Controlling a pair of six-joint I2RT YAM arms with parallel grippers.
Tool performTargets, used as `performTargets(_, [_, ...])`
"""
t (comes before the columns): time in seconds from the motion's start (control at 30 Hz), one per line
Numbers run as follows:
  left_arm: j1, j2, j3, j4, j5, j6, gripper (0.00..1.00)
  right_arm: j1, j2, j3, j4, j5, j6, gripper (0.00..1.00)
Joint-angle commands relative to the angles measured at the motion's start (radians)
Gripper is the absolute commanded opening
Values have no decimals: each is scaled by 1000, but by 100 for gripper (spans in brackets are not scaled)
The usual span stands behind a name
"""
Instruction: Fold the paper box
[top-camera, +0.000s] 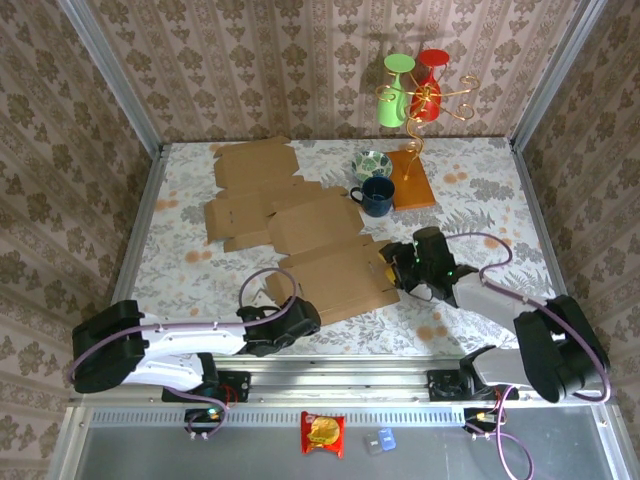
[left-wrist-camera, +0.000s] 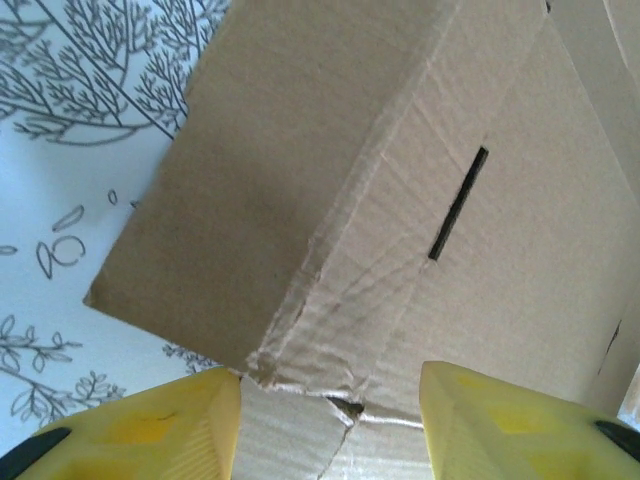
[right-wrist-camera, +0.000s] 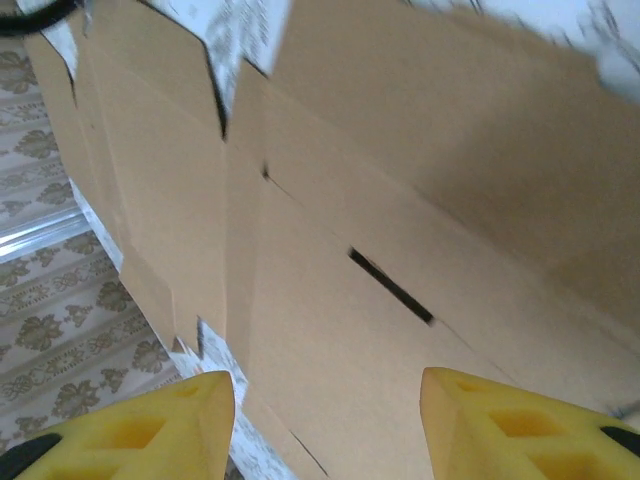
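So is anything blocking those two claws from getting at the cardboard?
Nothing visible. The left gripper and right gripper each have the cardboard right at their open jaws; the mug stands off its far right side.

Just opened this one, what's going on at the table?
Two robot arms are working on a cardboard box blank spread over the table. The left gripper is at its near corner, where a creased fold shows between the parted fingers. The right gripper faces the right edge, its jaws also apart. Neither is clamped on the cardboard, and the box lies mostly flat, not yet folded up.
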Motion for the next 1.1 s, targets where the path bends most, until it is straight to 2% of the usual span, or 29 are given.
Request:
performTargets(0.0, [20, 15, -16, 19, -6, -578, 54, -53, 52, 40, -28, -40, -118, 52])
performTargets(0.23, [36, 58, -25, 85, -15, -579, 58, -116, 183, 78, -55, -77, -202, 50])
performTargets(0.37, [36, 46, -22, 65, -3, -579, 61, -122, 237, 89, -81, -92, -213, 46])
performTargets(0.57, [53, -3, -18, -14, -1, -580, 63, -122, 250, 88, -108, -87, -206, 40])
performTargets(0.9, [110, 77, -38, 109, 8, -580, 62, -123, 263, 93, -129, -91, -200, 38])
performTargets(1.07, [128, 83, -33, 104, -22, -579, 49, -122, 273, 102, -141, -94, -208, 36])
